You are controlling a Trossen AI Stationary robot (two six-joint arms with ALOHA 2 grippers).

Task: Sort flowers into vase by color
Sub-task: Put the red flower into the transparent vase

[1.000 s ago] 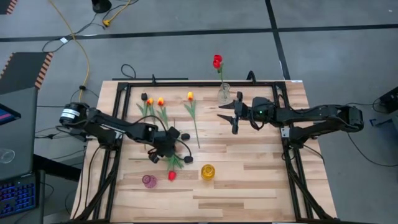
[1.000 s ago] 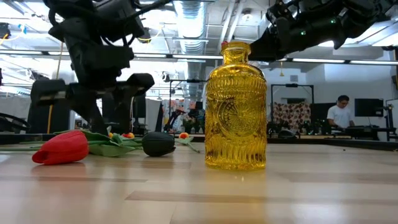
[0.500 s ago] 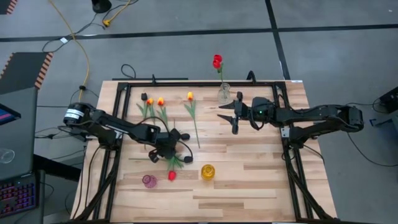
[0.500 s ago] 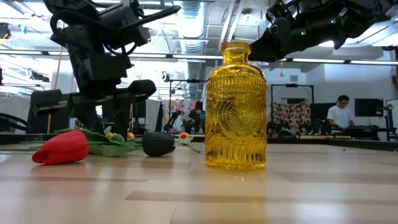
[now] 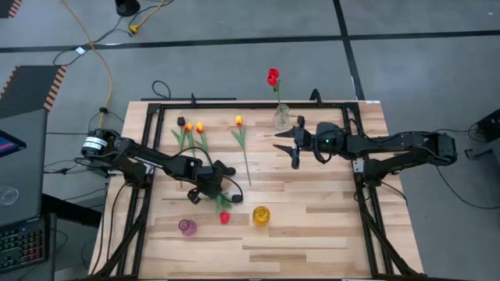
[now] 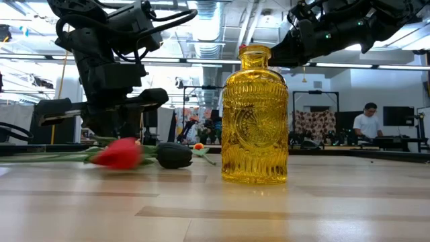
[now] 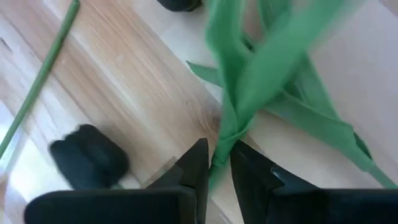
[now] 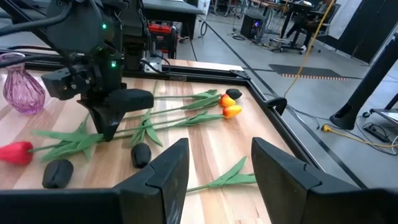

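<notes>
My left gripper (image 5: 209,187) is shut on the red tulip, whose head (image 5: 224,218) lies between the pink vase (image 5: 187,226) and the yellow vase (image 5: 261,215). In the low view the red head (image 6: 117,153) shows blurred, left of the yellow vase (image 6: 255,114). Loose black tulip heads (image 7: 90,155) (image 6: 173,155) lie on the table by the gripper. Orange tulips (image 5: 200,127) (image 5: 238,121) and a black one (image 5: 180,121) lie flat toward the far left. A clear vase (image 5: 280,117) holds red flowers (image 5: 273,76). My right gripper (image 5: 295,144) waits open beside it. My left gripper (image 7: 217,165) pinches the red tulip's green stem (image 7: 225,138) where the long leaves bunch together, between its two fingers (image 7: 196,165). It comes from above, pointing down. The leaves fan out beyond the fingers; the red head (image 8: 15,151) trails low toward the near edge.
A dark metal frame (image 5: 234,104) runs round the table's far part and sides. The yellow vase stands close to the right of the red head, the pink vase (image 8: 25,90) to its left. Bare wood (image 5: 312,234) stretches along the near right. A person (image 6: 368,124) sits far behind.
My left gripper has moved slightly down and has drawn the red tulip along: its head has shifted right, toward the yellow vase, and shows blurred in the low view. The right arm has kept still.
</notes>
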